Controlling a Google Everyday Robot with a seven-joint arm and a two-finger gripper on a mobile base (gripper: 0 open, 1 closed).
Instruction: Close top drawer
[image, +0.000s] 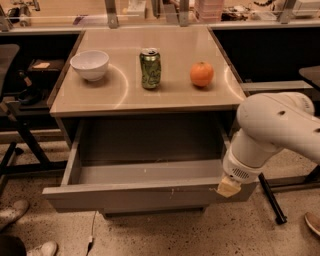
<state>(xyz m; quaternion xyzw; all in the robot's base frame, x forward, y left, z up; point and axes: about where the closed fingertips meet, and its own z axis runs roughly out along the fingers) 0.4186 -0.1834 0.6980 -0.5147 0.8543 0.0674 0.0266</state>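
Observation:
The top drawer (135, 196) is a wide grey drawer pulled far out from the cabinet under the tabletop; its inside looks bare and its flat front has small pale scratches near the middle and right. My gripper (229, 187) hangs from the white arm (280, 127) at the drawer's right front corner, its pale tip right at the front's top edge.
On the beige tabletop (170, 95) stand a white bowl (90, 65), a green can (150, 68) and an orange (201, 74). A dark chair and frame (15, 115) stand at the left. Shoes (15, 212) are on the speckled floor at lower left.

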